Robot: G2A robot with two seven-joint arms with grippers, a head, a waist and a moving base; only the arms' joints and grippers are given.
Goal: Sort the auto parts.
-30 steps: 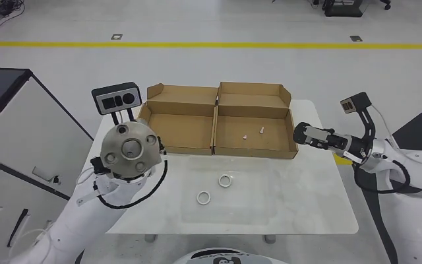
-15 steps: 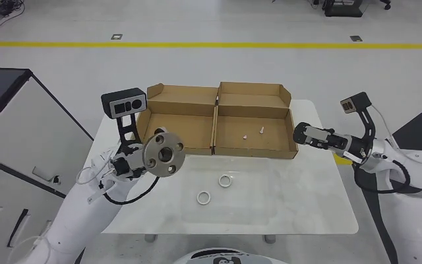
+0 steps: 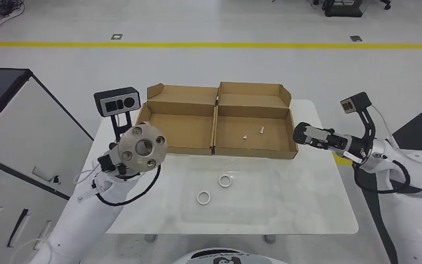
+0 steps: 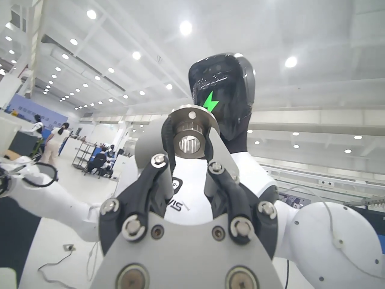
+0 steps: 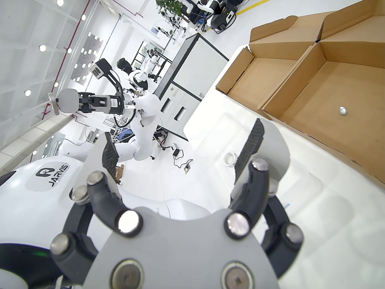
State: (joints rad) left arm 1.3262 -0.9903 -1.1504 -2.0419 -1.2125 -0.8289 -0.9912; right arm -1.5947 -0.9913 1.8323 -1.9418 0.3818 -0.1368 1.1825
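Observation:
A round metal flange point(image 3: 140, 148) with several bolt holes hangs above the table's left side, its face turned up. My left gripper point(image 4: 189, 147) is shut on its hub point(image 4: 188, 142). Two white rings point(image 3: 225, 180) point(image 3: 204, 197) lie on the white table point(image 3: 297, 191) in front of the boxes. Two small metal parts point(image 3: 262, 129) point(image 3: 244, 137) rest in the right cardboard box point(image 3: 277, 135); the left box point(image 3: 184, 129) shows a bare floor. By the right box's corner my right gripper point(image 3: 300, 134) point(image 5: 180, 145) stands open with nothing in it.
The two open boxes stand side by side at the table's back. A grey cabinet point(image 3: 26, 132) stands to the left of the table. In the right wrist view one ring point(image 5: 229, 158) lies beyond the fingertips and a small part point(image 5: 342, 110) lies in the near box.
The left gripper swung the flange to the right and tilted it, then brought it back left with its face up again. The right arm has not moved.

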